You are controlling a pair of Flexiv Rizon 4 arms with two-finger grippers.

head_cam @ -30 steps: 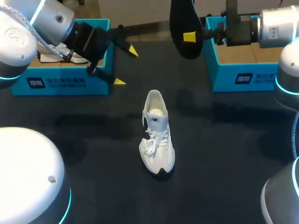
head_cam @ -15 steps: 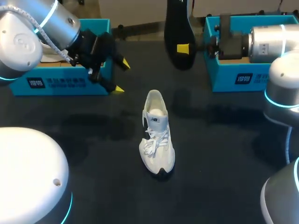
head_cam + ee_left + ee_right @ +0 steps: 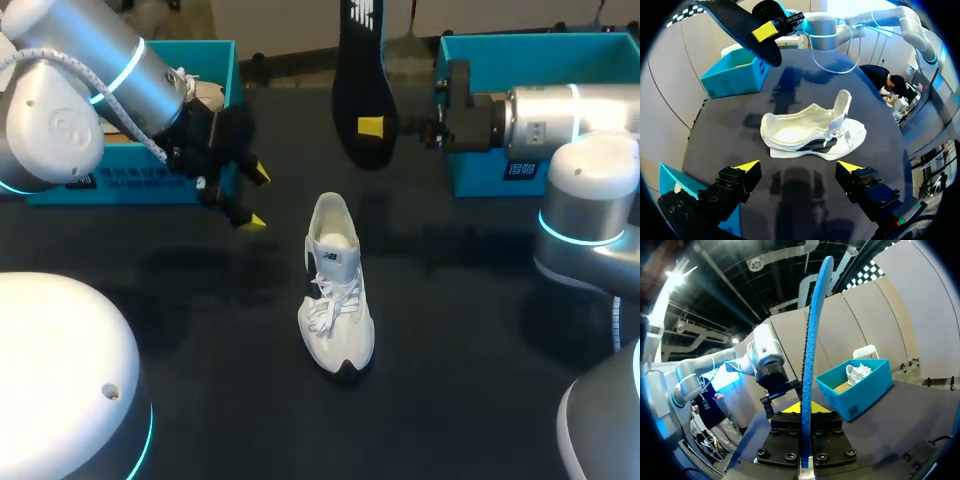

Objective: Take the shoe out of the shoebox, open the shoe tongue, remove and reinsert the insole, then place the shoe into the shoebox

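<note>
One insole (image 3: 360, 60) stands upright in level right gripper (image 3: 372, 127).

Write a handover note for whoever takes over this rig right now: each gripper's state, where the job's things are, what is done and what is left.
Left gripper: open, empty, above the table between the left shoebox and the shoe.
Right gripper: shut on the black insole, held on end in the air beside the right shoebox.
Shoe: white, on its sole at mid-table, heel toward the boxes; the tongue looks pulled open.
Done: shoe out, tongue opened, insole removed.
Left: put the insole back in the shoe, then place the shoe in a shoebox.
</note>
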